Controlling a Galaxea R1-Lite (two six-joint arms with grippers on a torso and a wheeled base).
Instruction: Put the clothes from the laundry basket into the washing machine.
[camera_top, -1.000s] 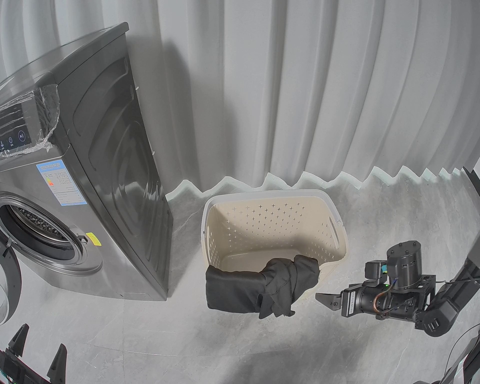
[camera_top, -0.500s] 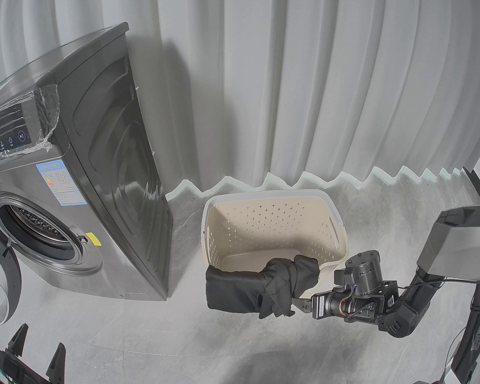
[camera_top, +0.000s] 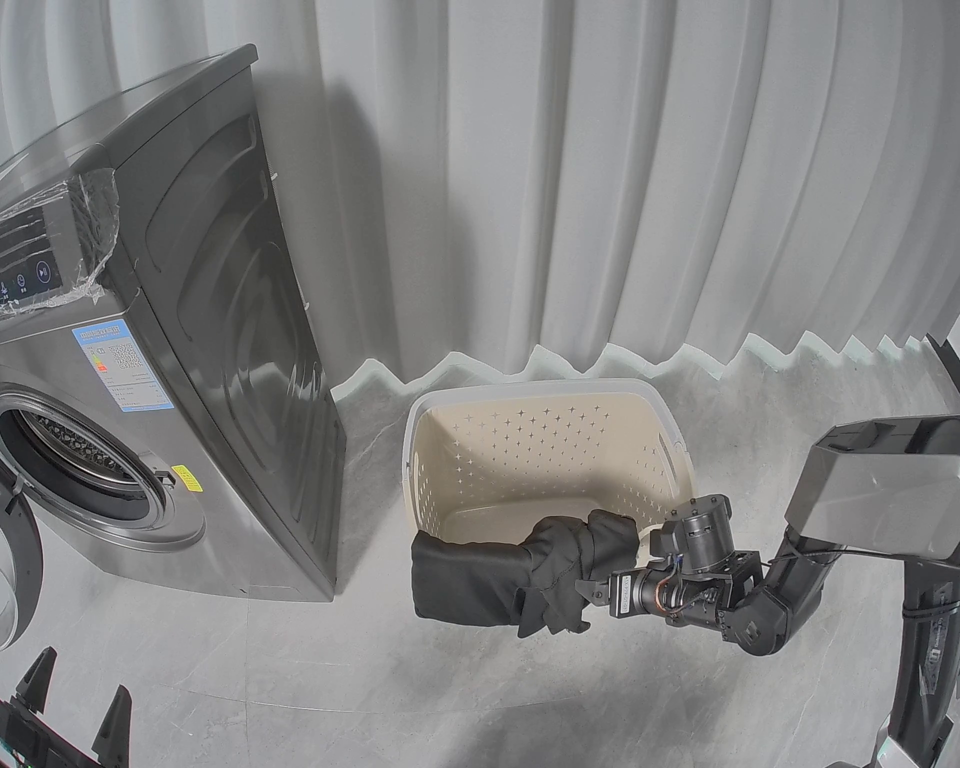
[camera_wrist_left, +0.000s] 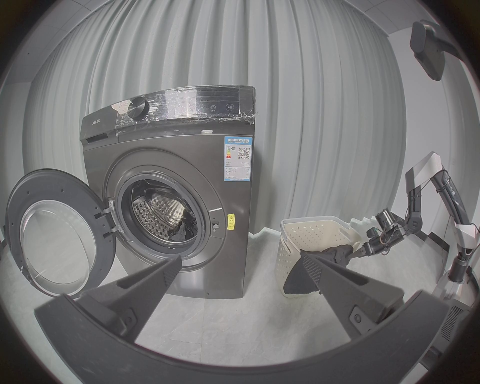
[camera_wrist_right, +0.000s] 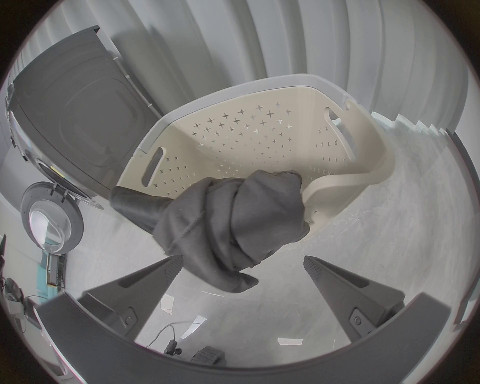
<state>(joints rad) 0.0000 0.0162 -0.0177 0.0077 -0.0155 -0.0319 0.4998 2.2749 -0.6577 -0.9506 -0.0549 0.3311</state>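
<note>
Curtains behind; left-wrist view reveals clothes inside drum.

Right arm, lower right: black cylindrical joints, seemingly an orange cable, silver-grey boxy shell. Right claw: dark grey triangular fingers, one screw each.

dark garment draped over laundry basket rim | end effector spread, flanking garment

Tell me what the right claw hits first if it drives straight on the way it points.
The dark garment draped over the near rim of the laundry basket. The right claw is open and aimed at its bunched end, close ahead. Whether they already touch is unclear.
</note>
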